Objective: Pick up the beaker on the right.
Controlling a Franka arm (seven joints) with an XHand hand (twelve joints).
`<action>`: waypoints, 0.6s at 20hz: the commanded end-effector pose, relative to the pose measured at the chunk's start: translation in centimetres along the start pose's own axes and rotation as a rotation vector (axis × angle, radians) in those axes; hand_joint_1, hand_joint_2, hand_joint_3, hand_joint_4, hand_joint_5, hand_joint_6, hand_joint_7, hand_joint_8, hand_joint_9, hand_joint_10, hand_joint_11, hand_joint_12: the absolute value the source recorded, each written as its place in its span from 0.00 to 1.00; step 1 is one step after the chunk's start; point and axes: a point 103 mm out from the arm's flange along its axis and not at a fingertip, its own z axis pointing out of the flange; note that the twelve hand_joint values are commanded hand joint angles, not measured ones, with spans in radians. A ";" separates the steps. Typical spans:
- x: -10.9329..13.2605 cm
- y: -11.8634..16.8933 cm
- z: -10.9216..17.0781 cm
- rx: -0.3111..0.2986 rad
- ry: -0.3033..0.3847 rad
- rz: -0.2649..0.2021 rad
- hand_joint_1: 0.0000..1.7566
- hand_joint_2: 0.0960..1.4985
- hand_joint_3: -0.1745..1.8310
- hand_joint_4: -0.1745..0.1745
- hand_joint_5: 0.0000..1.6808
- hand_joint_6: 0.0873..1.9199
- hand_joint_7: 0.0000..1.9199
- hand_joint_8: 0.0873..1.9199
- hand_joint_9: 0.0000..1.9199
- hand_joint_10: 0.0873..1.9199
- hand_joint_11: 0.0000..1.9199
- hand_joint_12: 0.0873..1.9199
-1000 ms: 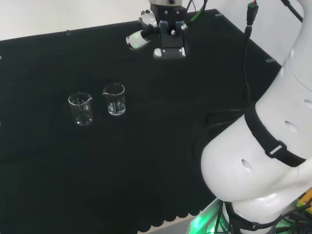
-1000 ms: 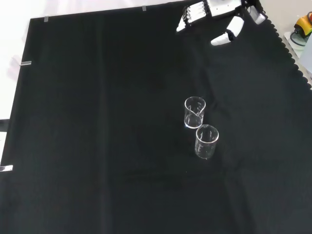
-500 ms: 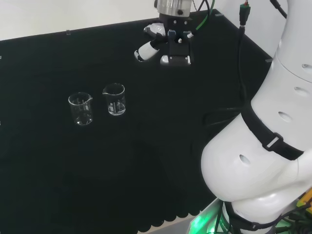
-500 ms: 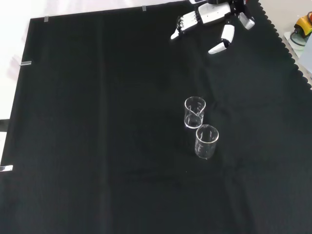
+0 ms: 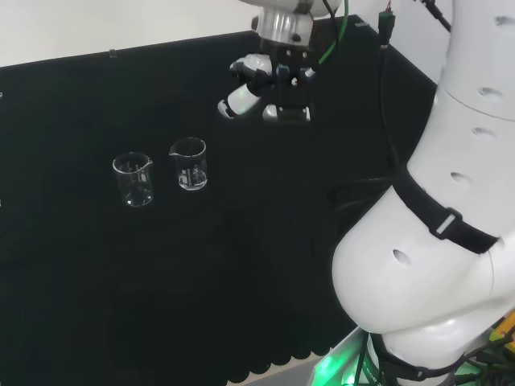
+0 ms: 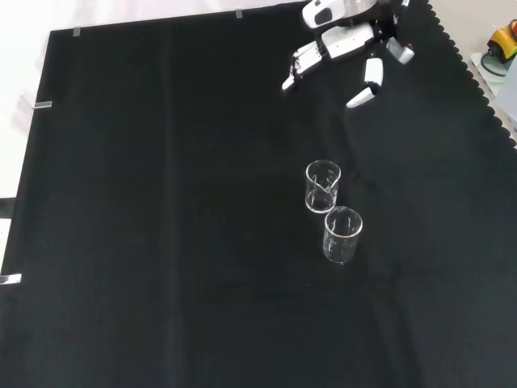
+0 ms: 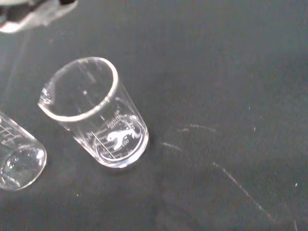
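The right-hand beaker, as the head view has it, stands upright on the black cloth, its rim round and its spout turned away from the arm. Just beside it, to its left in that view, stands a second beaker, close but with a sliver of cloth between them. The front view turns the pair a quarter: there the task's beaker is the farther, higher one and the second beaker sits nearer the camera and slightly right, so they look almost stacked one behind the other. The wrist view brings the task's beaker up close and whole, showing white graduation marks on its wall and a clear base that seems to hold nothing; the second beaker is cut off at that picture's edge. The hand hangs above the cloth well apart from both beakers, up near the top of the front view, where its fingers reach out nearly straight and the thumb splays apart from them, holding nothing. In the head view the hand sits beyond and to the right of the beakers, below the arm's white links, with fewer fingers showing.
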 end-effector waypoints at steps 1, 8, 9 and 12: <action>-0.6 1.9 2.9 0.029 0.075 -0.068 0.43 0.23 0.61 0.31 0.15 0.00 0.08 0.31 0.10 0.34 0.00 0.54; -0.9 2.3 3.8 0.012 0.120 -0.134 0.43 0.22 0.61 0.32 0.15 0.00 0.08 0.30 0.10 0.34 0.00 0.54; -0.9 2.4 4.0 0.016 0.133 -0.144 0.43 0.21 0.61 0.32 0.15 0.00 0.08 0.30 0.10 0.34 0.00 0.54; -0.9 2.6 4.8 0.022 0.153 -0.177 0.43 0.21 0.62 0.32 0.15 0.00 0.08 0.30 0.10 0.34 0.00 0.54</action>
